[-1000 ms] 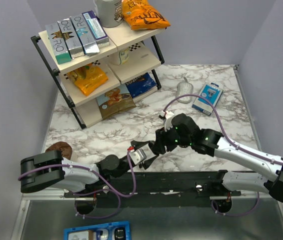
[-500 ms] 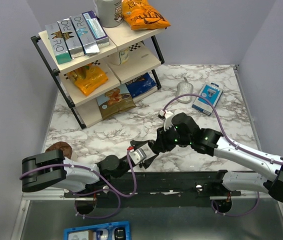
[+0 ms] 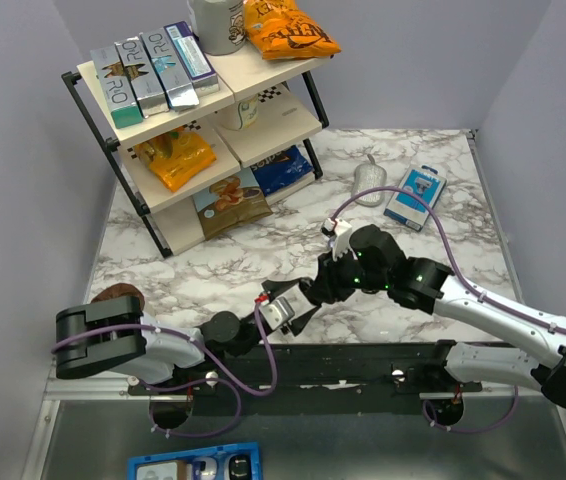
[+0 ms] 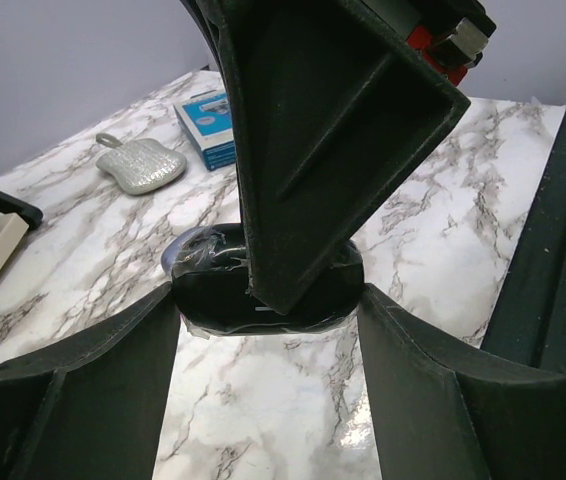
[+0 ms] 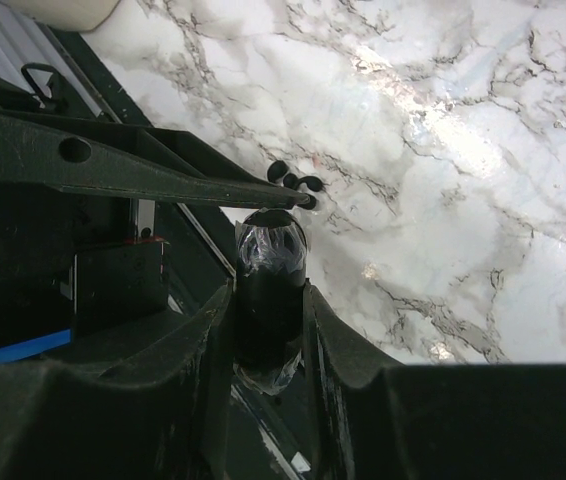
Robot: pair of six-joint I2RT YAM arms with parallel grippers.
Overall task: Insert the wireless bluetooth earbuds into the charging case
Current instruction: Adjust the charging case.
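Left gripper (image 4: 268, 318), right gripper (image 5: 268, 300) — still on case (image 4: 208, 285)

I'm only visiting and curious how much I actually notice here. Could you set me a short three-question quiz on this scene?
1. True or false: the shelf rack stands at the far left of the table.
2. What sits between the fingers of the right end effector? A) an orange snack bag B) a black charging case C) a blue box
3. Fill in: the tabletop has a white and grey ____ pattern.

Key: 1 true; 2 B; 3 marble.
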